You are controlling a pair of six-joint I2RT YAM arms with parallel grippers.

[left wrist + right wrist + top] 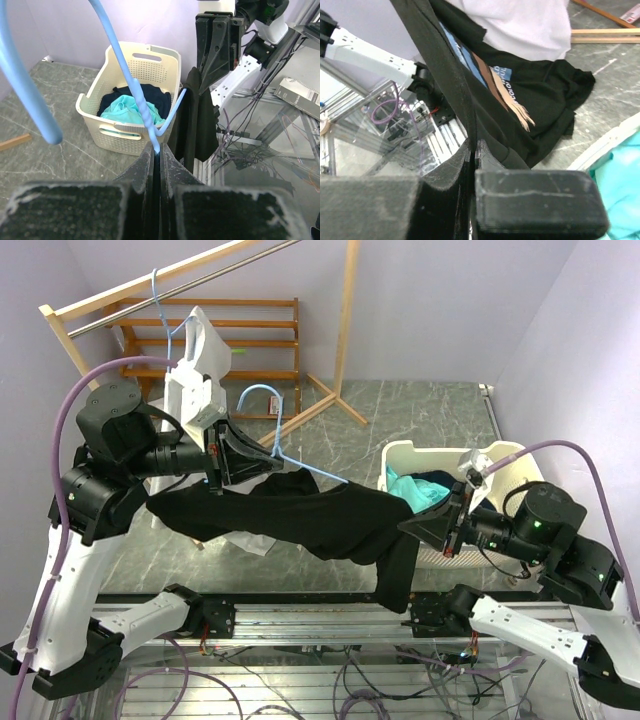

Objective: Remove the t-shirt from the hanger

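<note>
Lettering [506,84] on t-shirt [545,95] print unreadable; hanger [135,92] pinched in left gripper [156,150].

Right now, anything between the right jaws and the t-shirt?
Nothing visible. The right jaws are shut on the black t-shirt; the left jaws pinch the blue hanger, whose arm runs into the shirt.

The t-shirt [300,515] is black, with a print [492,80] of slanted blue, brown and tan stripes and a small blue patch bearing white characters. The hanger [144,114] is light blue. The basket [125,137] is cream, its walls patterned with rows of small holes; in it lie a turquoise garment [127,107] and a navy garment [150,95]. The floor [400,410] is grey marble with pale veins. The walls [450,300] are pale lilac. The rack [347,320] is light wood. The cables [105,364] are purple.
</note>
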